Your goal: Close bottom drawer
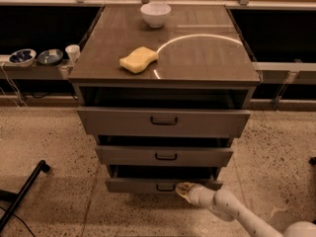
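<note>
The bottom drawer (138, 184) is the lowest of three grey-brown drawers in the cabinet. It stands pulled out a short way, with a dark gap above its shallow front panel. Its small black handle (165, 187) is at the panel's middle. My gripper (183, 190) reaches in from the lower right on a white arm (232, 209). Its tip is against the drawer front, just right of the handle. The middle drawer (165, 155) and the top drawer (164, 121) also stand pulled out.
On the cabinet top (207, 58) lie a yellow sponge (138, 59) and a white bowl (155, 14). Small bowls (22, 57) and a cup (72, 52) sit on a shelf at the left. A black bar (22, 194) lies on the speckled floor at lower left.
</note>
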You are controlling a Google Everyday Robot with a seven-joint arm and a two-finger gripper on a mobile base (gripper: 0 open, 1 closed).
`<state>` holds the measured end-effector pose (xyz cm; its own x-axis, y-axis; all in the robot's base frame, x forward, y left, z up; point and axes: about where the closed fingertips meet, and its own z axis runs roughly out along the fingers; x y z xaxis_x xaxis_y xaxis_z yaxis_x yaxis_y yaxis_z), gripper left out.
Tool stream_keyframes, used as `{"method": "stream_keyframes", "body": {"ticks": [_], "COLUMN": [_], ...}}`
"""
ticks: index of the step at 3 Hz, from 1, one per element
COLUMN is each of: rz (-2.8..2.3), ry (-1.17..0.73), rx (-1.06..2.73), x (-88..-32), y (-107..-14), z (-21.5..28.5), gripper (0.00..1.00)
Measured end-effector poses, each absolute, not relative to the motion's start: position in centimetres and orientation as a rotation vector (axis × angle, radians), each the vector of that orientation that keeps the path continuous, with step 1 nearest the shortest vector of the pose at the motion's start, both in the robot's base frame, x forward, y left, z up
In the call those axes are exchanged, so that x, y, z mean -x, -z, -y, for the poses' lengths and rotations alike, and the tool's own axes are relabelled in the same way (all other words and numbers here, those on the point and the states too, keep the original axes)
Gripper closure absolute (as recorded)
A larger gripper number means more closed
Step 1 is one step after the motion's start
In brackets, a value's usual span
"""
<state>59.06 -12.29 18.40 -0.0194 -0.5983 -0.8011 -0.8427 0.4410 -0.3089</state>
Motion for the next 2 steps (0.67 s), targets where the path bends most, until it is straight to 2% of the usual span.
{"method": "stream_keyframes", "body": {"ticks": [2], "rz": [-1.682], "ry": [-0.352], "rx": [1.243], "x": [-64.9], "y": [-19.5], "z": [12.0], "gripper": [1.00]}}
